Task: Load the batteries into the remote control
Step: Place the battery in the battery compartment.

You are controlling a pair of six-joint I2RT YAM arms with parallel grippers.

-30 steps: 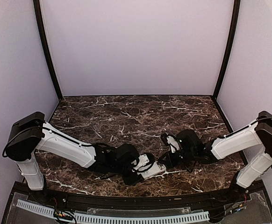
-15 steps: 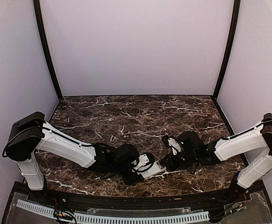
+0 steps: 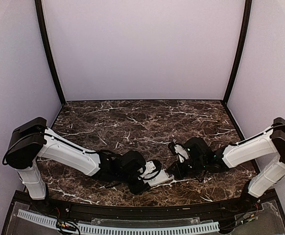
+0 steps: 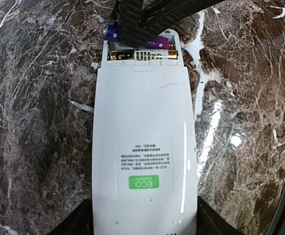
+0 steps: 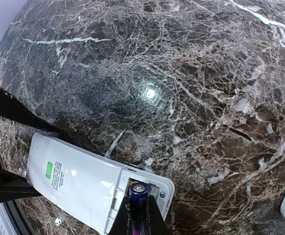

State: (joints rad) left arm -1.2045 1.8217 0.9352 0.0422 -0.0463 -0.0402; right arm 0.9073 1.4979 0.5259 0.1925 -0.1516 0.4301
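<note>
Gold battery (image 4: 142,55) sits in the remote control (image 4: 145,147), ahead of my left gripper (image 4: 145,223); cannot tell if that one clamps. My right gripper (image 5: 137,220) pinches the purple battery (image 5: 138,200) at the second slot, seemingly not yet home.

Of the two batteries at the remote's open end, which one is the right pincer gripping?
The purple battery, pinched in the right pincer at the remote control's open end. The gold battery lies seated inside, with no pincer on it.

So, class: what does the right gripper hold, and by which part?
The right gripper pinches a purple battery around its middle, at the open remote control.
</note>
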